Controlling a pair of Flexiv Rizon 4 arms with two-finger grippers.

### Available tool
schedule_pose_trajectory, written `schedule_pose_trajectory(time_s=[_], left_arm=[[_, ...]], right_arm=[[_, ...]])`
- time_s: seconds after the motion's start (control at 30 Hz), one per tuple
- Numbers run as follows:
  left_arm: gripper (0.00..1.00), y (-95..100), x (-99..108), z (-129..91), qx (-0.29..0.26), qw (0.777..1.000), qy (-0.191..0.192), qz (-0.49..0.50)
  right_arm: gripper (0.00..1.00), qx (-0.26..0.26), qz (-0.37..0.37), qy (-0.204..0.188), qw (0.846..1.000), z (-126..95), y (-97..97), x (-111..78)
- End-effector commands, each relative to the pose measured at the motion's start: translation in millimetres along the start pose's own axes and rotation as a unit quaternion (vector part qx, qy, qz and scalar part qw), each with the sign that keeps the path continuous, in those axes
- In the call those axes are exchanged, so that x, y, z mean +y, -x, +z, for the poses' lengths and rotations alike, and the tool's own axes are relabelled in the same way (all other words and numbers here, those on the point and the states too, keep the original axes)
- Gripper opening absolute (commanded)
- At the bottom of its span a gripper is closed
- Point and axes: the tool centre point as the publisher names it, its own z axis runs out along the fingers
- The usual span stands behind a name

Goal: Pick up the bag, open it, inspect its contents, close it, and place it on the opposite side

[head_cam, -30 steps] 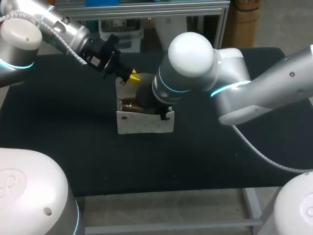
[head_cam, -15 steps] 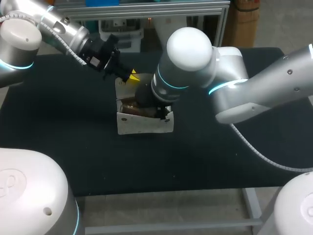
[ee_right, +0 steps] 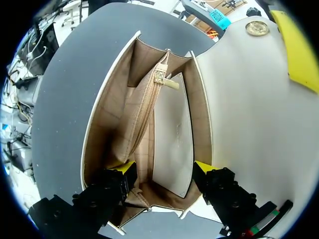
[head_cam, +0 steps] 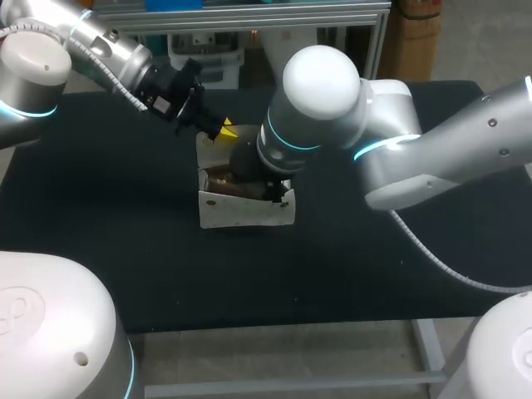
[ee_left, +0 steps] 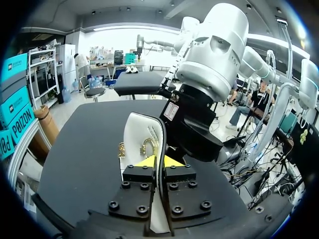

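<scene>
So, the bag [head_cam: 245, 212] stands upright near the middle of the bench [head_cam: 125, 241], which has a dark, matte cover. It is a small boxy bag of smooth white leather-like material, with a flat front wall and straight lower edge. Its mouth is open to above.

The flap [ee_left: 137, 134] is a thin stiff sheet with a rounded end, and it is lifted up behind the bag. The left gripper [ee_left: 159, 162] has its fingers clenched on the edge of this flap, one on each face, so the sheet passes straight between them. A round gold snap [ee_right: 257, 28] sits on the inner face of the flap.

The right gripper [ee_right: 164, 169] reaches down into the mouth. Its fingers are released and spread wide: one yellow tip is at each long wall inside, and neither pinches anything. Whether the tips press on the walls I cannot tell. Between them lies the beige lining [ee_right: 117, 114], soft and finely woven, with a flat pocket [ee_right: 144, 114] that divides the inside in two compartments. A small pale zip pull [ee_right: 167, 82] hangs at the far end of the pocket.

In the head view the thick white joint of the right arm covers the right rear part of the bag. The bag is well apart from the front edge of the bench and from both side edges; the left arm comes in low over the rear left corner.
</scene>
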Motion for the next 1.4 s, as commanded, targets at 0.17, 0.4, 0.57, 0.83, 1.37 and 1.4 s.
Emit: schedule_pose_trajectory(time_s=[0.17,0.4,0.57,0.83,1.37,1.4], left_arm=[[0.0,-2.5,-1.8,2.5,0.002,1.0,-0.001,0.001],[0.0,-2.1,-2.5,3.1,0.002,1.0,0.0,0.001],[0.0,-1.9,-3.1,3.9,0.003,1.0,0.001,0.001],[0.0,-1.5,-3.2,4.6,0.004,1.0,0.001,0.001],[0.0,-1.1,-0.4,4.6,0.004,1.0,-0.002,0.0],[0.0,-1.2,-0.3,4.6,0.004,1.0,-0.002,0.0]], right_arm=[[1.0,-0.001,0.0,-0.003,1.0,13.4,-1.3,-1.4],[1.0,-0.001,0.0,-0.002,1.0,13.3,-0.9,-1.9],[1.0,-0.001,0.001,-0.002,1.0,12.9,-0.5,-2.3],[1.0,-0.003,0.001,-0.002,1.0,12.2,0.2,-2.7],[0.0,-0.017,-0.002,0.0,1.0,5.3,0.7,-1.2],[0.0,-0.019,-0.002,0.001,1.0,4.1,0.5,-1.1]])
